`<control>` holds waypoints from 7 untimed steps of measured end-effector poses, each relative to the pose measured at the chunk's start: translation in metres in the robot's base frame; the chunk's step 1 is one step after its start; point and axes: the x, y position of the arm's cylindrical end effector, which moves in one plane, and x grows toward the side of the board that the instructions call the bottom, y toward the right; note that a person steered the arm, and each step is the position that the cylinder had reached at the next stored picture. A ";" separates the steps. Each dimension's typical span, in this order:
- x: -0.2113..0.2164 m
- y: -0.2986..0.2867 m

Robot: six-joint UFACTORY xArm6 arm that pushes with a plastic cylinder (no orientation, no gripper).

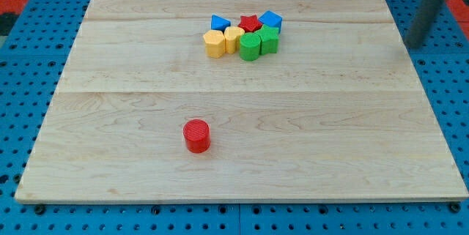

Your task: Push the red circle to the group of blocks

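The red circle (196, 135) stands alone on the wooden board (110, 118), below the middle and a little to the view's left. A tight group of blocks sits near the view's top centre: a blue triangle (220, 23), a red star (250, 23), a blue block (270, 21), two yellow blocks (214, 44) (234, 39) and two green blocks (250, 46) (269, 39). My rod is at the view's upper right, blurred, with my tip (415, 45) by the board's right edge, far from the red circle and the group.
The board lies on a blue perforated table (22, 59) that surrounds it on all sides. A red patch (15, 1) shows at the view's top left corner.
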 end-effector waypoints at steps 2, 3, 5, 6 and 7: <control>0.154 -0.221; 0.130 -0.313; 0.159 -0.364; 0.122 -0.351; 0.062 -0.351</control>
